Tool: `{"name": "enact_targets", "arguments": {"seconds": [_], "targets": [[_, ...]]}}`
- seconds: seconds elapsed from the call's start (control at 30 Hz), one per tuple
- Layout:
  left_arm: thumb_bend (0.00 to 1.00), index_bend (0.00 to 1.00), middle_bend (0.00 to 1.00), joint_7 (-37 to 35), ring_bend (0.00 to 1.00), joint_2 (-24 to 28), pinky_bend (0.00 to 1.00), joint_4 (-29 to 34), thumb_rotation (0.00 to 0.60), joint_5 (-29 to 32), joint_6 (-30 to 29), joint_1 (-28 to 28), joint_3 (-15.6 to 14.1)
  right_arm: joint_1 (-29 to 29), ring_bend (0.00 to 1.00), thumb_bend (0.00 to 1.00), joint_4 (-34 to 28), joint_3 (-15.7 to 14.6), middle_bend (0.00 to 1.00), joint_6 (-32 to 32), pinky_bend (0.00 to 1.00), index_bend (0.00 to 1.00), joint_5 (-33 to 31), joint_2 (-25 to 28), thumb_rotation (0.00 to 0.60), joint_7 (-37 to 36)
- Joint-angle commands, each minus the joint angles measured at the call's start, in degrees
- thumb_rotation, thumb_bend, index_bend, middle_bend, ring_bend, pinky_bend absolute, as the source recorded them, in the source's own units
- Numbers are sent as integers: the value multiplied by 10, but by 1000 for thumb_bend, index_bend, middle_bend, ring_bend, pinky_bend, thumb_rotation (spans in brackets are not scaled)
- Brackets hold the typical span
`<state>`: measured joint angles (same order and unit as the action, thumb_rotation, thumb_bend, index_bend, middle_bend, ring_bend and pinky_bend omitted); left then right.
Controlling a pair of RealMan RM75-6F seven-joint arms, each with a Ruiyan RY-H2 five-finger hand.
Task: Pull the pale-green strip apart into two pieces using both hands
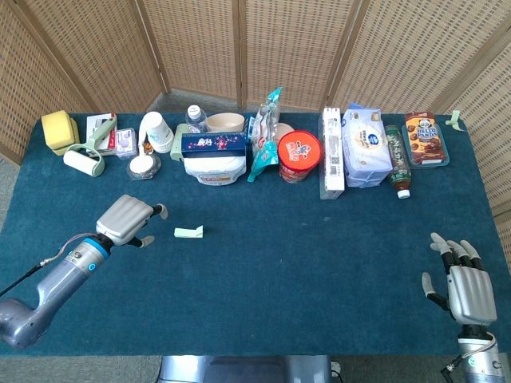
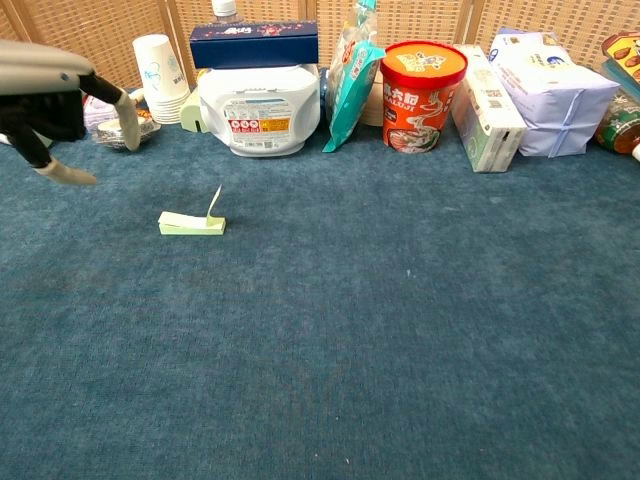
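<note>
The pale-green strip [image 1: 189, 232] lies flat on the blue cloth left of centre; in the chest view the strip [image 2: 192, 222] shows one end curled upward. My left hand [image 1: 130, 220] hovers just left of it, fingers apart and holding nothing; the chest view shows the left hand [image 2: 55, 100] above and to the left of the strip, not touching it. My right hand [image 1: 461, 281] hovers at the table's near right corner, far from the strip, fingers spread and empty. It does not show in the chest view.
A row of goods lines the far edge: yellow sponge [image 1: 58, 129], lint roller [image 1: 84, 159], paper cups [image 1: 156, 132], white tub [image 1: 213, 167] with a blue box on top, red noodle cup [image 1: 299, 155], tissue pack [image 1: 365, 146], cookie tray [image 1: 425, 137].
</note>
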<state>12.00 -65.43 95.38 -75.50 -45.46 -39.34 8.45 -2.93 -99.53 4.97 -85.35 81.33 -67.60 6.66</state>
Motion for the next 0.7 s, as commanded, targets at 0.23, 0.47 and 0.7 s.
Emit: {"name": "enact_targets", "arguments": {"seconds": [0.23, 0.47, 0.7], "targets": [[224, 379, 1000, 19, 1000, -54, 1000, -46, 600, 50, 31, -32, -5, 2, 161, 473, 2, -1, 305, -1, 120, 103, -1, -1, 600, -2], [224, 389, 1000, 48, 1000, -96, 1000, -84, 600, 91, 42, -54, -11, 4, 159, 473, 5, -1, 305, -3, 120, 102, -3, -2, 600, -3], [225, 393, 1000, 63, 1000, -126, 1000, -111, 600, 128, 57, -72, -18, 10, 159, 473, 4, -1, 305, -11, 120, 102, -4, 0, 600, -5]]}}
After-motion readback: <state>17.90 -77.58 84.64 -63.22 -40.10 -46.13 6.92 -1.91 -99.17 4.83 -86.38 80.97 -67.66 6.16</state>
